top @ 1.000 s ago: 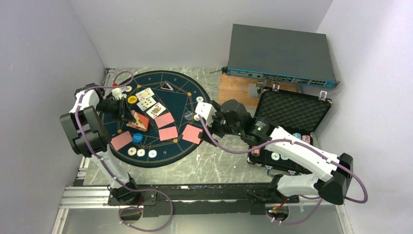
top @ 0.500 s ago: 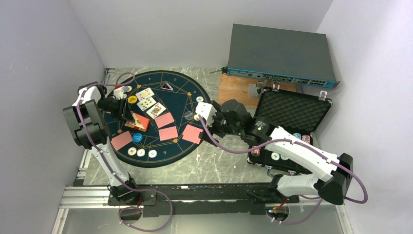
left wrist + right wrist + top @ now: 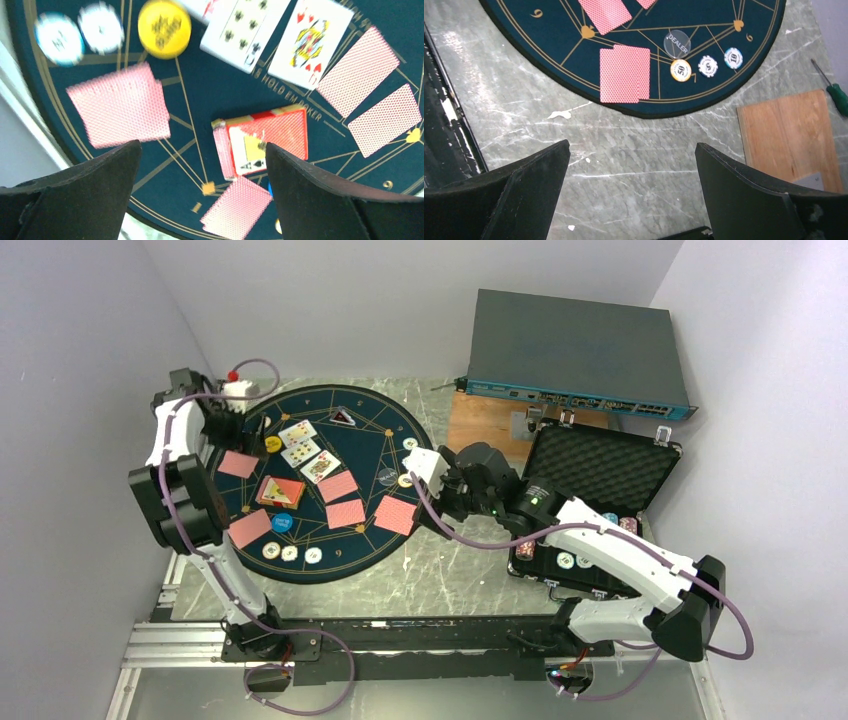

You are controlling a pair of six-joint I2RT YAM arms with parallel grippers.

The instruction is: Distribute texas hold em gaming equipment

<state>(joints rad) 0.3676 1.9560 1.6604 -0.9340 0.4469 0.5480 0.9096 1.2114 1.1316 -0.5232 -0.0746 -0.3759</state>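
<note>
Nearest on the navy mat (image 3: 350, 545), three whitish chips (image 3: 290, 553) sit along its rim. A blue disc (image 3: 282, 523) and a red-backed card (image 3: 249, 528) lie just behind them. To the right, the black case (image 3: 600, 475) stands open on the tabletop (image 3: 450, 575) with more chips (image 3: 577, 561) in its near half. Only the overhead view shows more than the case's edge.

The right claw (image 3: 632, 150) hangs over bare marble beside the mat's edge, spread wide and empty. Its camera resolves what the overhead view cannot: two overlapped face-down cards (image 3: 625, 75), a clear DEALER button (image 3: 677, 43), a "50" chip (image 3: 680, 70) and a "10" chip (image 3: 733, 58). It also shows a green screwdriver (image 3: 831, 89) by a wooden board (image 3: 791, 135).

Farther back, the left claw (image 3: 202, 155) hovers over the mat's far left, spread apart with nothing between its fingers. Below it lie a red card pack (image 3: 262, 142), a blurred overlapped pair (image 3: 120, 105), a yellow disc (image 3: 164, 21) and face-up cards (image 3: 310, 42).
</note>
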